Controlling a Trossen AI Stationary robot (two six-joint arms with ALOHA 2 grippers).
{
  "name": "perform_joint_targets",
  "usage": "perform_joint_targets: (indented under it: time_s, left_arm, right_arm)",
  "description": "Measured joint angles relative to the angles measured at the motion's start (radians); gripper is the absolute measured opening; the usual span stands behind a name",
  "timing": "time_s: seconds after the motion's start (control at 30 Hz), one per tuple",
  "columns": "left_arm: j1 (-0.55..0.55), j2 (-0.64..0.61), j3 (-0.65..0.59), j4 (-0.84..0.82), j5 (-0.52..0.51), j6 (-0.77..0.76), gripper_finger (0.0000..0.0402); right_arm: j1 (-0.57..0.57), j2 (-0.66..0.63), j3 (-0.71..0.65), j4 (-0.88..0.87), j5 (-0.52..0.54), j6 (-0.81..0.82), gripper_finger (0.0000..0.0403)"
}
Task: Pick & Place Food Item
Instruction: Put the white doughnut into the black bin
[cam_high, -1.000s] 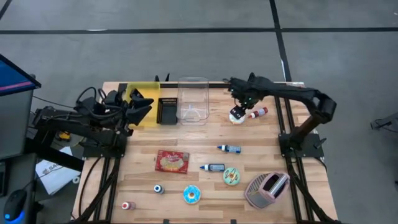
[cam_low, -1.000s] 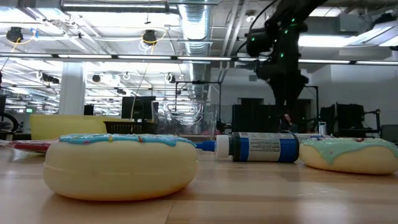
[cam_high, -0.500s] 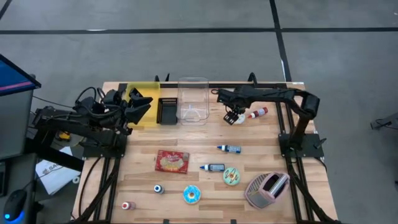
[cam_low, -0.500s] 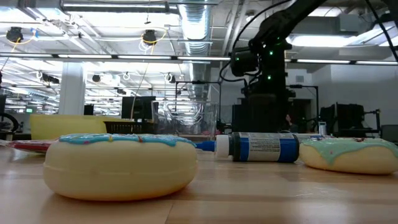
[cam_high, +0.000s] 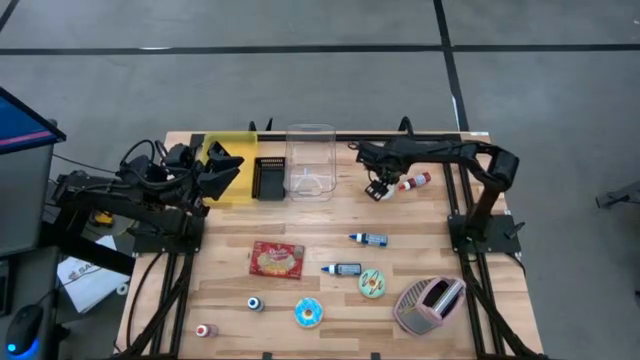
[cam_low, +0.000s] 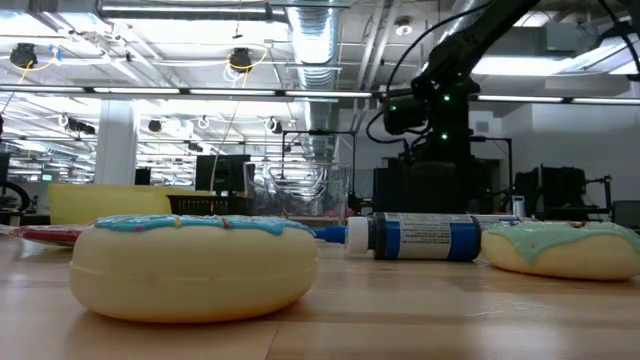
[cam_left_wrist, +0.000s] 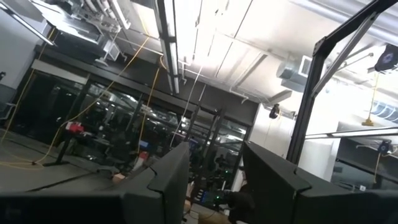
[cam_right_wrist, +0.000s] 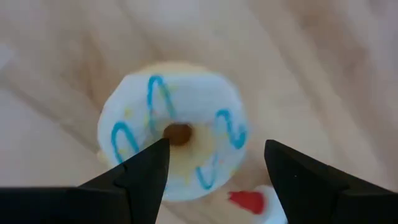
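While we are hovering the right gripper (cam_right_wrist: 214, 165) with fingers spread over the white donut (cam_right_wrist: 174, 152) near the table's (cam_high: 420, 230) far right corner, we are risking a slip: one finger is lining up over the hole rather than the rim, and the small red-capped bottle (cam_high: 414, 182) is lying just beside it, so it could get nudged. Left gripper (cam_high: 222, 170) is waiting partly open near the far left corner. Clear bin (cam_high: 310, 160), yellow bin (cam_high: 232, 160) and black tray (cam_high: 270, 178) along the far edge are looking empty, as far as we can tell.

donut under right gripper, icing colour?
White icing with blue squiggles on the donut; right wrist view shows it best.
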Motion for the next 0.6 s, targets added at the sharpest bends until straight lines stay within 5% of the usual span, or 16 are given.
perform_joint_targets:
  time_s: [0.33, 0.6]
  left_arm:
    - [0.0, 0.0, 0.0, 0.007, -0.001, -0.022, 0.0147]
    - [0.0, 0.0, 0.0, 0.007, -0.001, -0.023, 0.0147]
  right_arm:
    - [-0.052, -0.134, -0.133, 0.118, -0.048, 0.033, 0.0252]
    - [-0.078, -0.135, -0.168, 0.193, -0.127, 0.042, 0.0211]
